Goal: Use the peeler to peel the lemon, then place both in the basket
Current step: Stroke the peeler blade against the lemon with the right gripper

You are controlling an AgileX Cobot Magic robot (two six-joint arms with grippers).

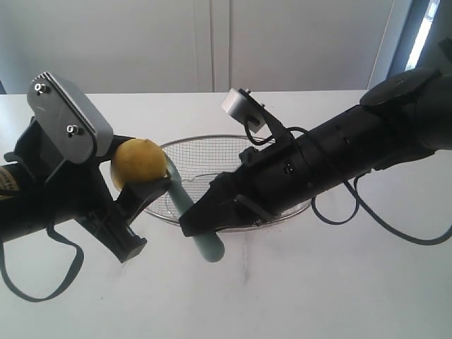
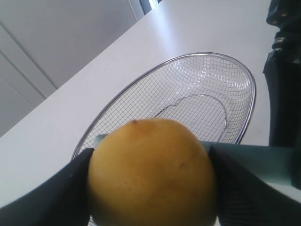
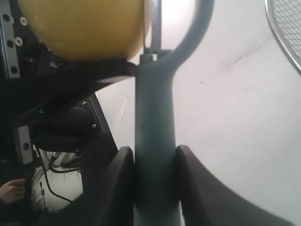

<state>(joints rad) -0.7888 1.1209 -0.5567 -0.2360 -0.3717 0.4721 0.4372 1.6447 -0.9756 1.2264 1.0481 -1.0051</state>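
Observation:
My left gripper (image 1: 138,180) is shut on the yellow lemon (image 1: 139,161), holding it above the table just left of the basket (image 1: 212,145). The lemon (image 2: 151,172) fills the left wrist view between both dark fingers (image 2: 51,197); no sticker shows. My right gripper (image 1: 194,219) is shut on the teal-green peeler (image 1: 194,219) by its handle. The peeler's hooked head reaches up against the lemon's right side. In the right wrist view the handle (image 3: 154,141) stands between the two fingers (image 3: 115,188), and the blade end meets the lemon (image 3: 84,26).
The silver wire-mesh basket (image 2: 207,94) lies empty on the white table behind the lemon, partly hidden by the right arm (image 1: 332,155). Black cables hang from both arms. A pale wall stands behind the table.

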